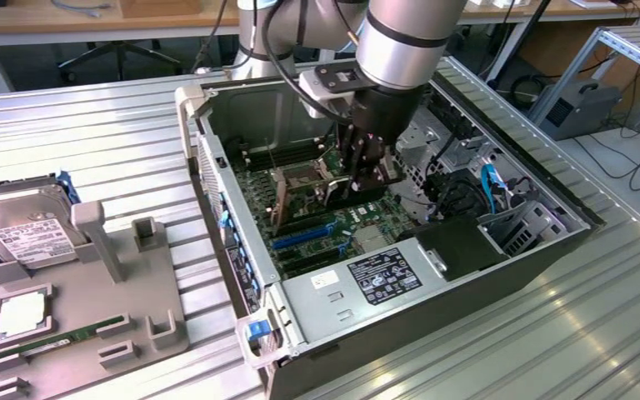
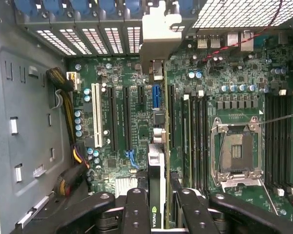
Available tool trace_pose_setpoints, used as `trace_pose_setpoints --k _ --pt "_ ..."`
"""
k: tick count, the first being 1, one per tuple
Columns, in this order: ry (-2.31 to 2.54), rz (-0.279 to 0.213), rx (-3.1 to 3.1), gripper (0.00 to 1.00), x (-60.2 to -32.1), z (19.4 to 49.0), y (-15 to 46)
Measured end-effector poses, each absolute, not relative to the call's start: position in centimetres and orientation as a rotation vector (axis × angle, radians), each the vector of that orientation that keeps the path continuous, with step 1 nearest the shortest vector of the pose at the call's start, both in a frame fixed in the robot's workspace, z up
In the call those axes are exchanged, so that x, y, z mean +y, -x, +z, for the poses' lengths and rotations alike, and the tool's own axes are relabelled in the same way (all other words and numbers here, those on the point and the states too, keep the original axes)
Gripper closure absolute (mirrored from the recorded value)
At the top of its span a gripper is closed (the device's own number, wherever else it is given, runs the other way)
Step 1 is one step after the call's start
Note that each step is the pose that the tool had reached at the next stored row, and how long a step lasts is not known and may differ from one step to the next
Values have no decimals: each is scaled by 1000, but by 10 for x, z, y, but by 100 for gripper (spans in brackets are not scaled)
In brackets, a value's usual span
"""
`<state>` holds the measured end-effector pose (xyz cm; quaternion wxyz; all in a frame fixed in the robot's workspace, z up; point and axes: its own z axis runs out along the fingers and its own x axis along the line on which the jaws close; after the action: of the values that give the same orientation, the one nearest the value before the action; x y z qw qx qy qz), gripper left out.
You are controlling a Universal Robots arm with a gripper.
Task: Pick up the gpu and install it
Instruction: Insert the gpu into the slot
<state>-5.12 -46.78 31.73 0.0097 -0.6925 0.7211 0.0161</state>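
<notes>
Gpu (image 1: 346,197) is inside the open computer case (image 1: 542,242), standing on its edge over the green motherboard (image 1: 326,233), and the gripper (image 1: 362,179) reaches straight down from the arm and pinches it from above. Off to the exterior view's left, well apart from the case, a grey holder (image 1: 131,292) carries a hard drive (image 1: 22,229) and a narrow green memory stick (image 1: 59,340).

From the wrist view, the gpu (image 2: 156,175) is seen edge-on as a thin strip running away from the camera, clamped between the two dark fingers (image 2: 136,209) of the gripper (image 2: 160,202). Its silver bracket (image 2: 156,34) lies at the far end, against the row of rear slot covers (image 2: 88,41). The card sits above the motherboard (image 2: 132,122), between the long expansion slots (image 2: 95,114) and the processor socket (image 2: 237,151). Whether its edge is already in a slot cannot be told.
</notes>
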Motion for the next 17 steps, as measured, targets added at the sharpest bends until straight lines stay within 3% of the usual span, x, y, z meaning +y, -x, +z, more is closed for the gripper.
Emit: trace_pose_setpoints --k 17 --pt "2167 51 2247 73 -467 289 69"
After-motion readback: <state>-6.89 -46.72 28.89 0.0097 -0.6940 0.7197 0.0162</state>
